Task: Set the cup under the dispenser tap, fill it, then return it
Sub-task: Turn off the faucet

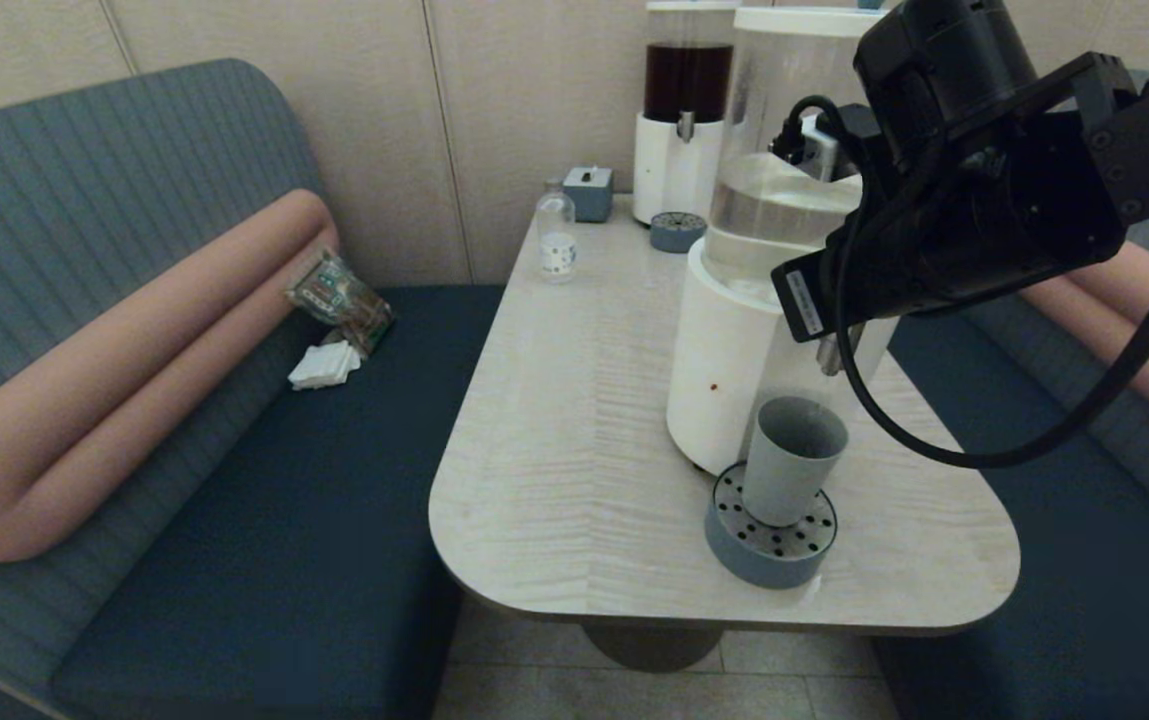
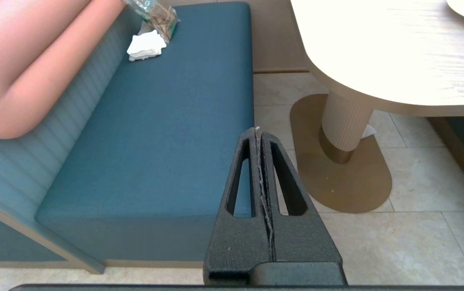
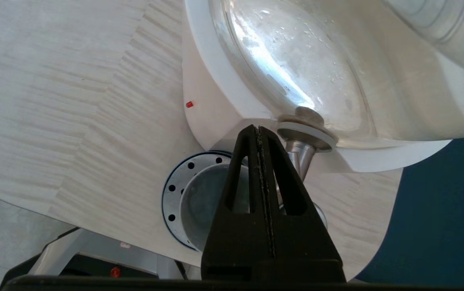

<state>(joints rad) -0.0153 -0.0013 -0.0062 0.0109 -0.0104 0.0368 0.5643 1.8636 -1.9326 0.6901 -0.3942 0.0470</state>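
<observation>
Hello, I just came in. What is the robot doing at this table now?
The cup stands on the round drip tray under the dispenser tap of the big clear-tank dispenser. The right gripper, shut and holding nothing, is up beside the tap, above the cup. The left gripper is shut and parked low, off the table, over the bench seat's edge.

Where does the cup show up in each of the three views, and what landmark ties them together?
Head view: the cup stands on the round drip tray, low and right of centre, in front of the white dispenser base.
Left wrist view: not in it.
Right wrist view: the cup is seen from above, partly hidden behind the shut right claw, just under the tap.
Shared landmark: the table, in all three.
</observation>
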